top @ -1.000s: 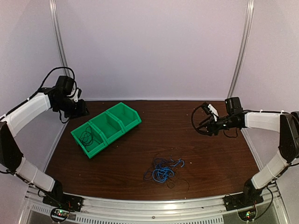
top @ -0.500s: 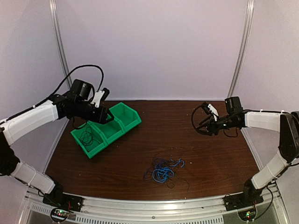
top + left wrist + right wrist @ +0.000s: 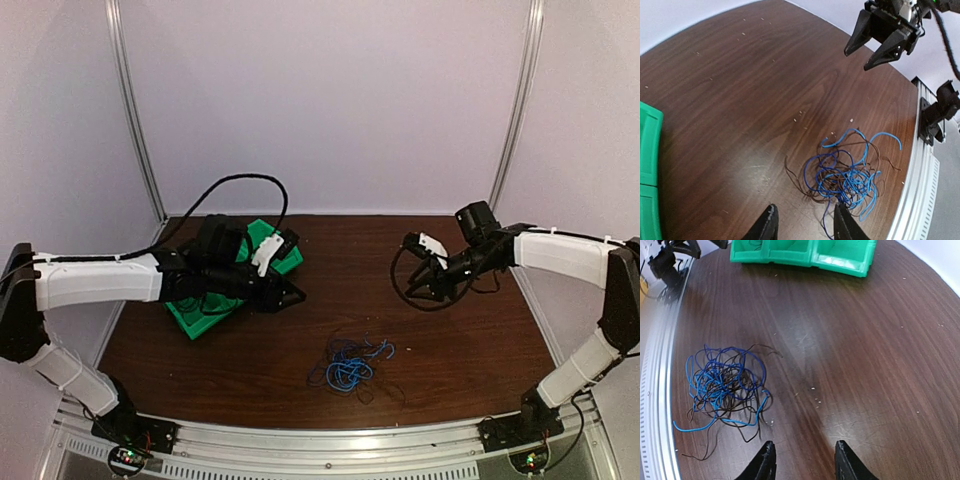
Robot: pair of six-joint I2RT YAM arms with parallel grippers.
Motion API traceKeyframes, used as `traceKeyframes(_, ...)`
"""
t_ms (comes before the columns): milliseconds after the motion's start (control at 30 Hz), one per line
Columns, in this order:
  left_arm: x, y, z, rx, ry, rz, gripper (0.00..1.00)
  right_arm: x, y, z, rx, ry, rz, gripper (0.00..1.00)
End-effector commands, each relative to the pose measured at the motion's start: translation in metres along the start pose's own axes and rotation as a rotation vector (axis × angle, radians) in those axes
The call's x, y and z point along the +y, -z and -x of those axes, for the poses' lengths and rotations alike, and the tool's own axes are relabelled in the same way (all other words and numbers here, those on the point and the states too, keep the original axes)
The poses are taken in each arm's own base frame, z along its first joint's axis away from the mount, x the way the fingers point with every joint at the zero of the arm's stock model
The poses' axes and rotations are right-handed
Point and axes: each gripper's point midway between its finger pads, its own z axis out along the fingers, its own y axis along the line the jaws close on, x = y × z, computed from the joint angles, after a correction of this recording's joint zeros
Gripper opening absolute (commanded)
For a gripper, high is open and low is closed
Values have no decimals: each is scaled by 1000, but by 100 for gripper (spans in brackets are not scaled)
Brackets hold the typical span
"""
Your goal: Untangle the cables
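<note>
Overhead and wrist views of a two-arm cable-sorting station. The cables [image 3: 350, 365], thin blue and dark strands wound into one loose knot, lie on the worktop [image 3: 470, 340] near its front edge, between the two arms and touching neither. The left hand [image 3: 807, 225] hangs above and to the left of the knot, its fingers part open with nothing between them. The right hand [image 3: 415, 285] hovers well behind and to the right of it, likewise part open and empty.

The step in hand appears to be the approach for a first pick. It is likely done best by choosing a strand with a free end: one blue end curls outward on the side toward the right arm, and another trails toward the front edge. A hand should come down on such an end, away from the dense middle, close on that single strand and draw it out slowly. The other hand could pin the rest, so that the whole knot does not drag along.

The dark strands almost vanish against the brown wood, so their count and their ends cannot be made out. Which strand passes over which inside the knot is not resolvable. The left arm covers most of the green bins [image 3: 205, 320] from overhead, and the wrist views crop them, so their contents cannot be told.
</note>
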Motion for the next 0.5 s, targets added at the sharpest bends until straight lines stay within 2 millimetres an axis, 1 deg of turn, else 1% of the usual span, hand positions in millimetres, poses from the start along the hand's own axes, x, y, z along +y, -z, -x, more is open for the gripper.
traceKeyframes(0, -30, -19, -29, 57, -29, -153, 39, 40, -2, 1, 81, 134, -4, 41)
traceKeyframes(133, -33, -31, -67, 156, 51, -194, 38, 64, -7, 19, 81, 236, 10, 43)
traceKeyframes(200, -36, -33, -84, 191, 92, -215, 38, 80, -15, 25, 98, 294, 31, 45)
traceKeyframes(267, -41, -35, -90, 184, 122, -249, 38, 88, -24, 26, 135, 347, 32, 45)
traceKeyframes(300, -41, -35, -95, 185, 141, -248, 38, 100, -31, 25, 155, 386, 47, 45)
traceKeyframes(367, -39, -36, -102, 176, 169, -242, 38, 111, -44, 21, 186, 439, 53, 43)
traceKeyframes(467, -44, -39, -106, 149, 211, -293, 38, 126, -61, 16, 204, 499, 62, 43)
